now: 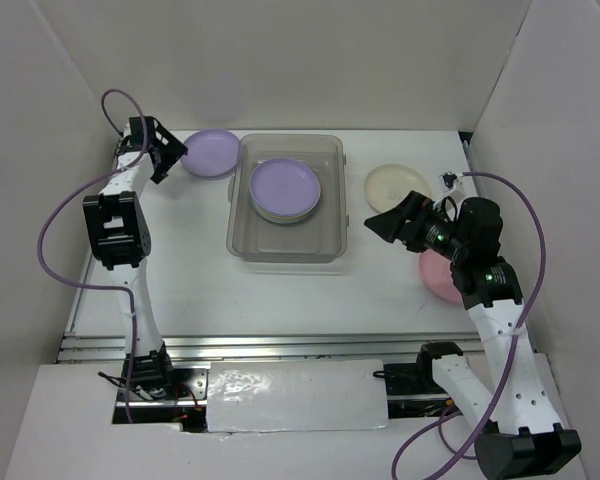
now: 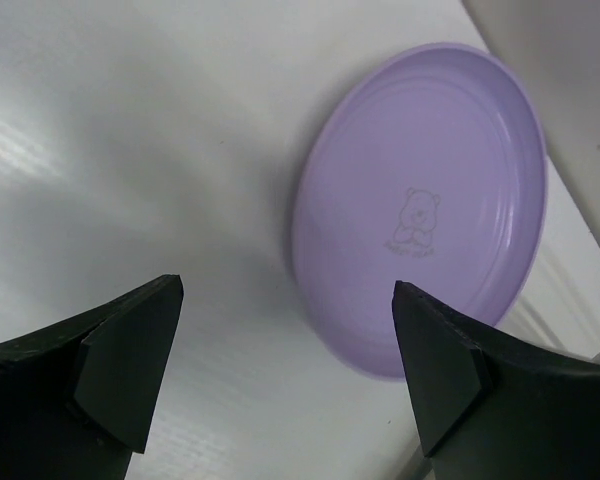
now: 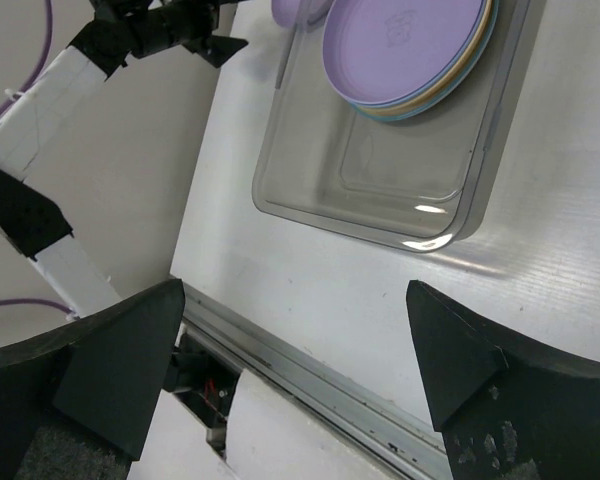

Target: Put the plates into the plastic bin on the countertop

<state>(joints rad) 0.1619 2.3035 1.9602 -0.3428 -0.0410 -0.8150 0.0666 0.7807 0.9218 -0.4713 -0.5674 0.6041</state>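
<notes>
Plates (image 1: 286,187) sit stacked in the plastic bin (image 1: 285,245); a lavender plate (image 1: 211,153) lies flat on the surface (image 1: 180,260) beside it. Left claw (image 1: 175,152) and right claw (image 1: 385,222) gape empty; the left could skid it away.

Pink plate (image 1: 435,283) half out of sight under the right arm (image 1: 492,288).

A lavender plate (image 2: 425,210) with a bear print lies on the white countertop (image 2: 130,140) beyond two spread fingers (image 2: 130,365).

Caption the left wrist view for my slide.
Open left gripper facing a lavender plate on the white countertop.
</notes>
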